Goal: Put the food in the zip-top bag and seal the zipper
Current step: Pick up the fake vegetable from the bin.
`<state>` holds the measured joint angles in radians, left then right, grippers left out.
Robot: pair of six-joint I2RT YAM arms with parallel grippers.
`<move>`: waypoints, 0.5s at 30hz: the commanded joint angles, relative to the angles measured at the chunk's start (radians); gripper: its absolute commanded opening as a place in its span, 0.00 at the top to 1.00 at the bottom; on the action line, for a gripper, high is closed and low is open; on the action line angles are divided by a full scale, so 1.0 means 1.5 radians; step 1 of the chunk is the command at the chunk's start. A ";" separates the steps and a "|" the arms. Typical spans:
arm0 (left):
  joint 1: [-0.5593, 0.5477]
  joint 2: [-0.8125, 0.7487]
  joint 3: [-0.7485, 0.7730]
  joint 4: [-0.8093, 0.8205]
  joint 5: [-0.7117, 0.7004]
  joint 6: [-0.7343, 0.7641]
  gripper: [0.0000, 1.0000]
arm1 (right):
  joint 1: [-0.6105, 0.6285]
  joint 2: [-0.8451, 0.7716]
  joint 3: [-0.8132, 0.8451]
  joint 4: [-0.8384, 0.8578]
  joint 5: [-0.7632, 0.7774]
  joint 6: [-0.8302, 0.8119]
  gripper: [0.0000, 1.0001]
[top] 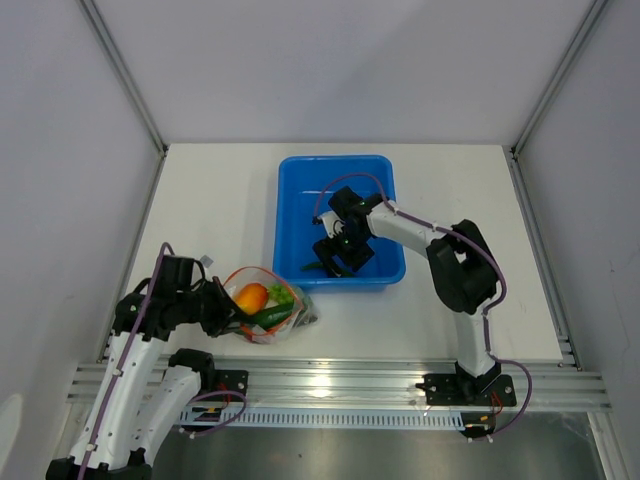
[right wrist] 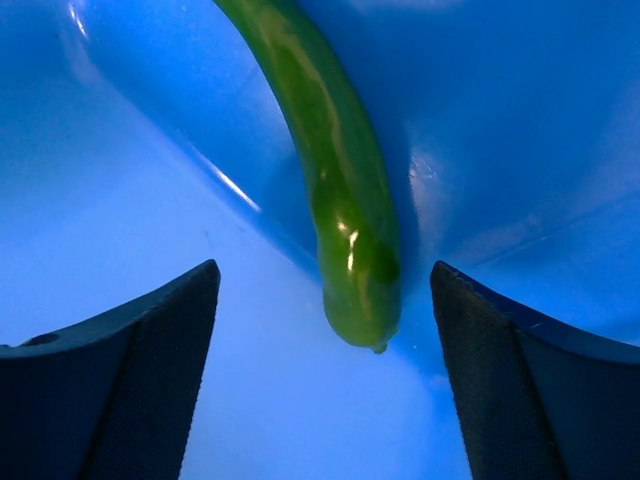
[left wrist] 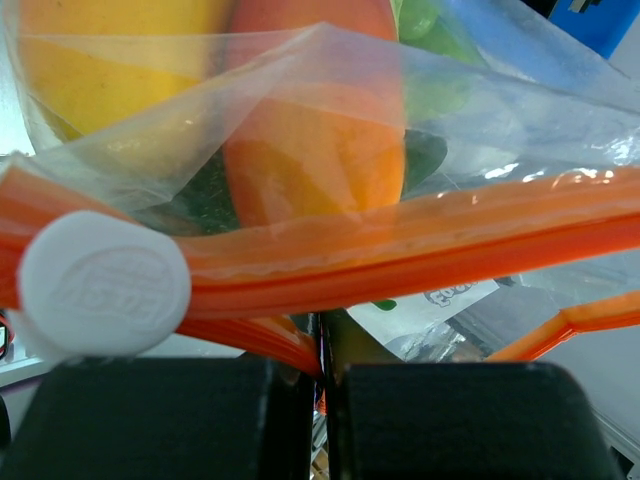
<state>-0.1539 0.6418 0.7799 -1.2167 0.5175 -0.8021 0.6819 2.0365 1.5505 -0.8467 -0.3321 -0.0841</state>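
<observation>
Fingers (left wrist: 150, 420) on your left gripper (left wrist: 322, 385) are pressed together, and the lower track of the zipper (left wrist: 430, 250) runs into the seam between the pads, so I read that as a pinch on the bag (top: 268, 318) mouth. Just past the pads sits the slider (left wrist: 103, 283): white, round, hard plastic, embossed lettering, parked at one end. Zipper is a thick orange band, ribbed, semi-glossy, bowed; its two tracks stand apart, so the mouth is open and nothing is sealed. Bag film behind it is clear, thin and crinkly, with glare patches. Through it you can see a smooth orange piece (left wrist: 315, 150), a yellow piece (left wrist: 110, 60) beside it and green items (left wrist: 430, 70) further in, so loading is partly done. Bag lies on the table (top: 220, 200) at near left, close to the bin (top: 300, 170). Farther out, your right gripper (right wrist: 325, 270) is down inside the bin, fingers (right wrist: 130, 390) spread wide, with the tip of a pepper (right wrist: 340, 190) between them and touching neither pad. Pepper is long, slim, curved, glossy green. Bin is rigid blue plastic, smooth and shiny. Left to do, as I judge it: grab that pepper, drop it in the bag, then run the slider across. Arm hides part of the bin, so you can't tell if more food is in there.
</observation>
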 commanded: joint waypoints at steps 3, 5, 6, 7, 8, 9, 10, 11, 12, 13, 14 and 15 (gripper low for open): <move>0.004 -0.010 0.011 0.001 0.001 0.007 0.99 | 0.019 0.038 0.027 0.004 0.006 -0.006 0.19; 0.004 -0.009 0.019 -0.006 -0.003 0.009 0.99 | 0.020 0.054 0.049 -0.005 0.009 -0.003 0.23; 0.004 -0.010 0.020 -0.008 -0.004 0.009 0.99 | 0.021 0.067 0.054 -0.006 0.020 -0.002 0.26; 0.004 -0.011 0.022 -0.010 -0.006 0.010 0.99 | 0.021 0.074 0.068 -0.012 0.027 0.003 0.28; 0.004 -0.012 0.022 -0.013 -0.007 0.010 0.99 | 0.020 0.080 0.072 -0.015 0.040 0.005 0.31; 0.004 -0.013 0.023 -0.014 -0.009 0.010 0.99 | 0.019 0.085 0.077 -0.016 0.046 0.007 0.35; 0.004 -0.014 0.022 -0.016 -0.011 0.010 1.00 | 0.019 0.093 0.083 -0.015 0.052 0.012 0.37; 0.004 -0.015 0.023 -0.018 -0.011 0.010 0.99 | 0.019 0.097 0.086 -0.014 0.059 0.014 0.39; 0.003 -0.015 0.022 -0.020 -0.011 0.011 0.99 | 0.020 0.101 0.090 -0.014 0.071 0.016 0.44; 0.004 -0.015 0.021 -0.019 -0.011 0.011 0.99 | 0.019 0.109 0.094 -0.015 0.078 0.019 0.47; 0.004 -0.015 0.021 -0.019 -0.011 0.011 0.99 | 0.018 0.114 0.104 -0.015 0.091 0.021 0.50; 0.004 -0.015 0.019 -0.019 -0.011 0.010 0.99 | 0.016 0.118 0.110 -0.018 0.098 0.022 0.54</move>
<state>-0.1539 0.6266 0.7799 -1.2427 0.5079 -0.8021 0.7074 2.1590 1.6825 -0.8700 -0.2630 -0.0608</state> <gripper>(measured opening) 0.004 0.488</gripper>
